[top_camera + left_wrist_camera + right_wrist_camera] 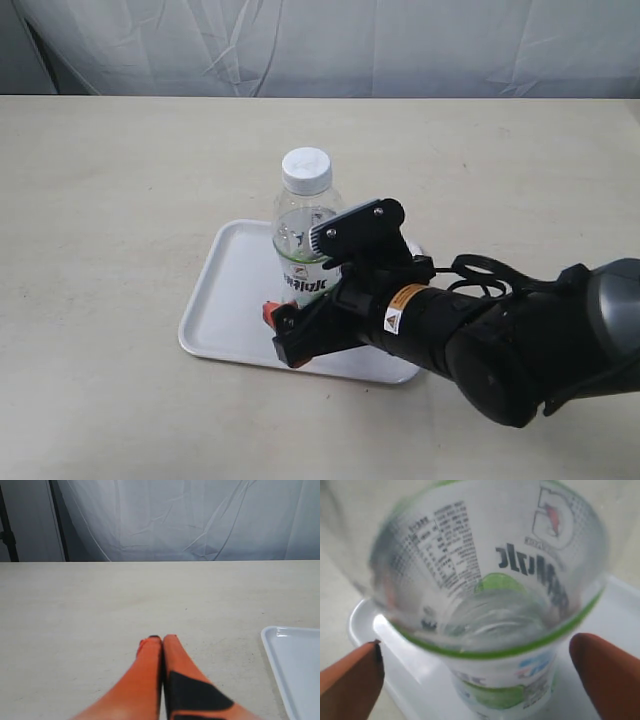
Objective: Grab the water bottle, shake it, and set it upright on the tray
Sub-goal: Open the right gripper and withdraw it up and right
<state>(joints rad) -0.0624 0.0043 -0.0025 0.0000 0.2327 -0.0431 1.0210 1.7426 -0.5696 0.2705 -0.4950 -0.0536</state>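
bottle pos: water bottle [303, 230] stands upright on the tray [225, 300], toward its right half, white cap [306, 170] on top.
right gripper: right gripper [475, 655] straddles the lower body of the bottle. Jaws are wide. In the wrist view both orange fingers [350, 677] show a sliver of gap to the plastic, so I read it as not clamping.
left gripper: left gripper [162, 640] is parked high over the bare table [75, 610], jaws pressed together on nothing. Tray corner is off to one side of it.
task state: bottle placed and standing, so this looks like the tail end. Only backing the right arm out is left, by my read.
handling: thin clear plastic, so the walls will flex if over-squeezed. Smooth and a bit slippery. Fill level is hard to gauge, probably light to moderate weight. Not fragile.
stability: tall with a narrow base, so it tips easily on a side knock.
grip point: mid-to-lower body across the green-and-white label [300, 285]. The film gives more friction than bare plastic. Avoid the tapered shoulder and the cap.
risk: a finger dragging the bottle on retreat. Pull straight back with the jaws wide.
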